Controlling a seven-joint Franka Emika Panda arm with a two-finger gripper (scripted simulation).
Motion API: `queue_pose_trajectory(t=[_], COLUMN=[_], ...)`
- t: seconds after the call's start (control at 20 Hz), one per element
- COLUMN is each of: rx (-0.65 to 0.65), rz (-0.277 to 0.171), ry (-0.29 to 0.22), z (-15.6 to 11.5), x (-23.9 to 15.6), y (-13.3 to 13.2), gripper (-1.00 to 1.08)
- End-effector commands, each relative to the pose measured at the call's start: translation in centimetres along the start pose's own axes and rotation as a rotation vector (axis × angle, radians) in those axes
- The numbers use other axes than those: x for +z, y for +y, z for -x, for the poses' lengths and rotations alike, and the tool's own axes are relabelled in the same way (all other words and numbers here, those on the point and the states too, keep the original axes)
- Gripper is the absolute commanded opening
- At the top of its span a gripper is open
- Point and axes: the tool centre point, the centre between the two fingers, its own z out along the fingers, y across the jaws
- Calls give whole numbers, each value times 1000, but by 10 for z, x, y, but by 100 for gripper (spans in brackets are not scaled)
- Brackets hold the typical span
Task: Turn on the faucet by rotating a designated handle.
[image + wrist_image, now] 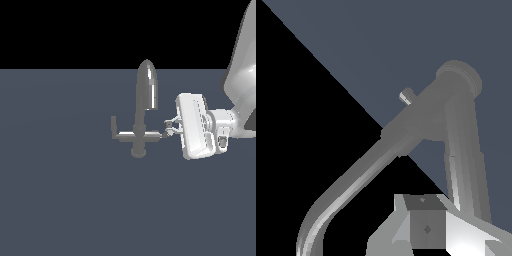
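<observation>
- In the wrist view, the gripper (428, 227) shows only as pale blocky finger parts; the handle (466, 165), a smooth grey bar, runs away from them to the round base (460, 75).
- The faucet (145, 107) stands upright on the flat slate-blue floor (60, 200); only the exterior view shows its shiny arched spout whole, and the mirrored lever (120, 132) with its upturned tip.
- There, the handle lies level, pointing to the exterior view's right, its tip at the gripper's fingertips.
- Whether the jaws clasp the handle cannot be told.
</observation>
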Motion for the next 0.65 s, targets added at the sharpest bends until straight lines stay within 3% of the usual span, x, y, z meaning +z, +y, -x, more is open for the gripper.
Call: queue_pose_trajectory(t=[0.0,0.1,0.6], rx=[24,-2,23], rz=[-5,1,-5], ry=[-11,-2,-11], z=[8,4,-13], x=[0,0,1], y=[20,5,66], gripper=[-100,-100,-100])
